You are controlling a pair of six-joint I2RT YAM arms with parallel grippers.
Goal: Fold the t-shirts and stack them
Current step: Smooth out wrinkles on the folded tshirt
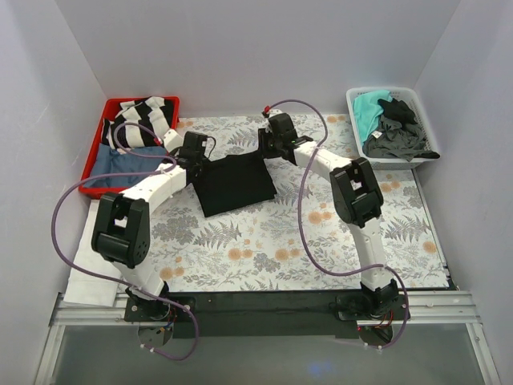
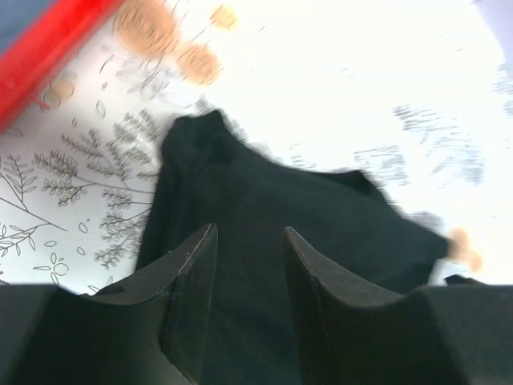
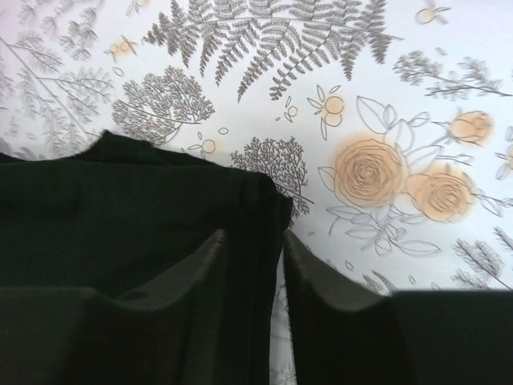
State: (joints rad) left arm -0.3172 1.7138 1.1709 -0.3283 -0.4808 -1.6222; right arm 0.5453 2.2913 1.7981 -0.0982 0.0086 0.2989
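The black t-shirt (image 1: 234,184) lies folded into a rough rectangle on the floral tablecloth, at the table's middle back. My left gripper (image 1: 195,152) is over its far left corner, open, with the black cloth (image 2: 264,200) beneath the spread fingers (image 2: 250,231). My right gripper (image 1: 268,144) is over its far right corner, open; the shirt's folded edge (image 3: 264,200) lies between the fingers (image 3: 253,234) with a strip of tablecloth showing beside it. A teal t-shirt (image 1: 370,108) and a dark grey t-shirt (image 1: 401,136) lie in the white bin.
A white bin (image 1: 353,100) stands at the back right. A red bin (image 1: 103,136) at the back left holds a black-and-white striped cloth (image 1: 148,116) and a blue cloth (image 1: 128,164). A white sheet (image 1: 88,273) lies flat at the near left edge.
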